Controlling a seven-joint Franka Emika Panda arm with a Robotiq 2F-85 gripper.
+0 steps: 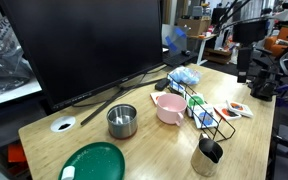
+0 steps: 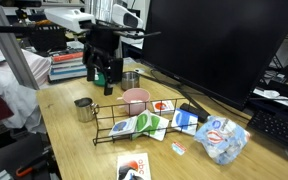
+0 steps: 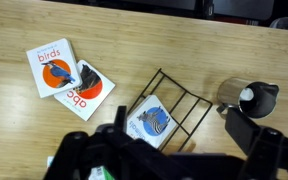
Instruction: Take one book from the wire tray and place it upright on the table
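The black wire tray (image 2: 134, 124) stands on the light wood table (image 2: 74, 140) and holds several small books leaning in it. One has a bright green cover (image 2: 124, 126); another shows a zebra (image 3: 151, 119). The tray also shows in an exterior view (image 1: 206, 112) and in the wrist view (image 3: 174, 100). My gripper (image 2: 102, 72) hangs above the table behind the tray, open and empty. In the wrist view its dark fingers (image 3: 184, 140) are spread on either side of the tray's lower part. In the wrist view the green book is mostly hidden by the gripper.
A pink bowl (image 2: 136, 98), a metal pot (image 2: 131, 78) and a metal cup (image 2: 84, 108) stand close to the tray. Loose booklets lie on the table (image 3: 54, 68) (image 2: 134, 167). There is also a green plate (image 1: 94, 162), a large monitor (image 1: 84, 45) and a plastic bag (image 2: 224, 138).
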